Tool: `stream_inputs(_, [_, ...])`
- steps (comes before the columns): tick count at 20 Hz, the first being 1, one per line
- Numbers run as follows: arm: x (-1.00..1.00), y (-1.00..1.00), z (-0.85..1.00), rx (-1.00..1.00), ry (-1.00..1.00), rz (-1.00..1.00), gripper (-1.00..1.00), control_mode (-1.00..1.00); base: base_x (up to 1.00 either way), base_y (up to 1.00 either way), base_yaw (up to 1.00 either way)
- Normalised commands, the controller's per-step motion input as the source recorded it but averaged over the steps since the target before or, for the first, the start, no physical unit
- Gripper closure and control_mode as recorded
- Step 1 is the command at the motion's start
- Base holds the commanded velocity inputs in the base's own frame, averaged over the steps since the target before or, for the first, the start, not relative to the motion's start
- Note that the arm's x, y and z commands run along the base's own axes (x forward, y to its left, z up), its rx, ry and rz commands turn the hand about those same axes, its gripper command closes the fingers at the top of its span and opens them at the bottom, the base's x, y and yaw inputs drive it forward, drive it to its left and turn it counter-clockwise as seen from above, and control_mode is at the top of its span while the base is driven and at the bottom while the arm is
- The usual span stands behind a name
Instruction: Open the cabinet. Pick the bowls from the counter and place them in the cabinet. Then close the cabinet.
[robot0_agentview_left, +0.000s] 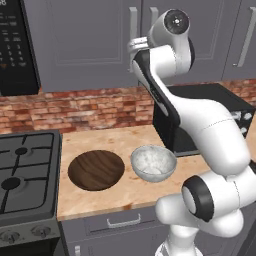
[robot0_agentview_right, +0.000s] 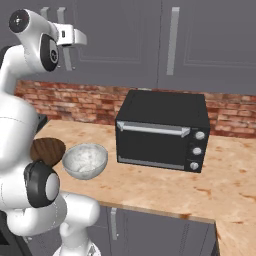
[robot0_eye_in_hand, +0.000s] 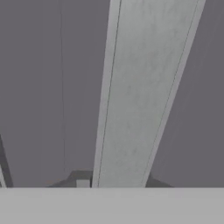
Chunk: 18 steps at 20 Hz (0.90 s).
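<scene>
**Hand up at the cabinet handles, bowls on the counter**

We found the arm raised high, its white hand pressed in toward the cabinet (robot0_agentview_left: 95, 35) where the two silver bar handles (robot0_agentview_left: 134, 22) met at the middle of the doors. In the right base view the gripper (robot0_agentview_right: 75, 36) reached out level toward those handles, and both doors looked shut. From the hand view we saw one pale handle bar (robot0_eye_in_hand: 144, 96) very close, running up the picture at a slight slant against the grey door face. We could not tell whether the fingers were apart, together or clamped on the bar, since the fingertips were hidden in every view.

Below, the counter (robot0_agentview_left: 100, 200) carried both bowls. The dark-brown wooden bowl (robot0_agentview_left: 96, 169) sat just right of the black gas stove (robot0_agentview_left: 25, 170), upright and wide. The speckled white bowl (robot0_agentview_left: 153, 163) stood just beside it on the right, the two near each other but, as far as we saw, not touching. In the right base view the white bowl lay to the left of a black toaster oven (robot0_agentview_right: 162, 130), which stood on the counter against the brick backsplash (robot0_agentview_right: 95, 102). A grey drawer (robot0_agentview_left: 120, 222) with a curved handle sat under the counter edge.
</scene>
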Motion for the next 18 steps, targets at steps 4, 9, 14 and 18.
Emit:
stream_inputs(4, [-0.58, -0.16, 0.0, 0.0, -0.08, 0.0, 1.0, -1.0, 0.0, 0.0, 0.0])
stream_inputs(9, [-0.63, -0.21, 0.0, 0.0, -0.12, 0.07, 1.0, -1.0, 0.0, 0.0, 0.0])
stream_inputs(14, [-0.68, -0.37, 0.0, 0.0, -0.05, 0.11, 1.0, -1.0, 0.0, 0.0, 0.0])
stream_inputs(18, [-0.58, -0.47, 0.0, 0.0, 0.0, 0.13, 1.0, -1.0, 0.0, 0.0, 0.0])
